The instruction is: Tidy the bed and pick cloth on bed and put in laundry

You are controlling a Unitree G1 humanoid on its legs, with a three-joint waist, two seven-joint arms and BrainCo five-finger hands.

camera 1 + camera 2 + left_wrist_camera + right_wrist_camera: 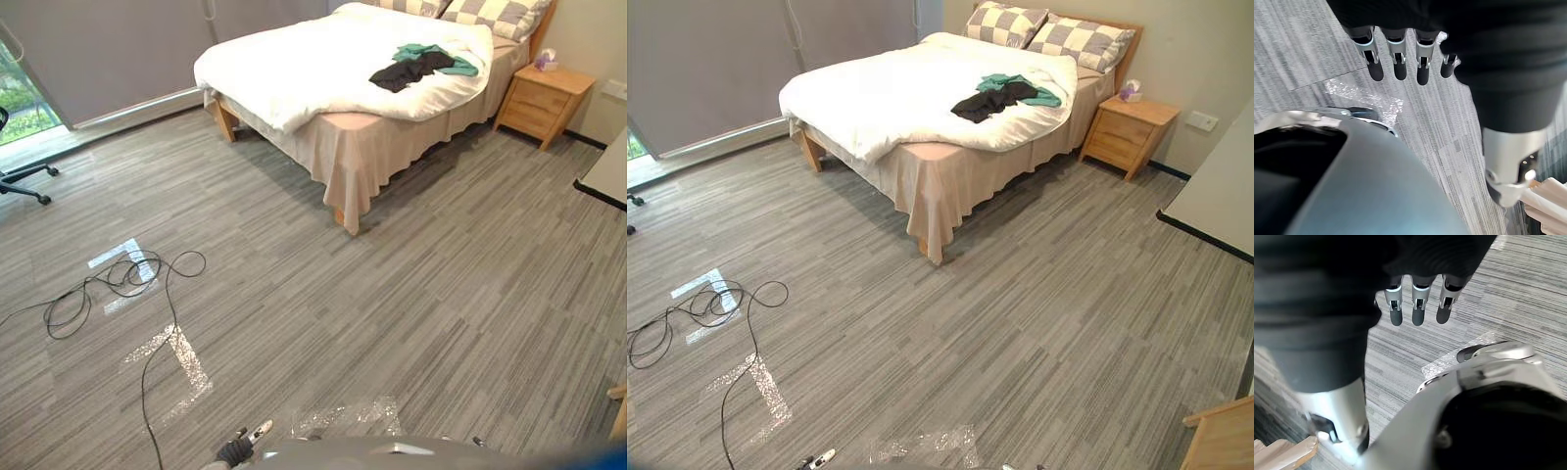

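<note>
A black cloth (409, 71) lies crumpled on the white duvet (313, 59) of the bed (372, 147), far across the room. A green cloth (431, 51) sits bunched just behind it, touching it. The beige sheet hangs unevenly over the near corner. My left hand (1396, 58) hangs low by my side over the floor, fingers relaxed and holding nothing; it also shows at the lower edge of the left eye view (235, 450). My right hand (1418, 308) hangs the same way, open and holding nothing.
Two checkered pillows (1048, 34) lean at the headboard. A wooden nightstand (542, 98) with a tissue box (546, 61) stands right of the bed. A table edge (607, 176) juts in at the right. An office chair base (20, 181) is at the far left.
</note>
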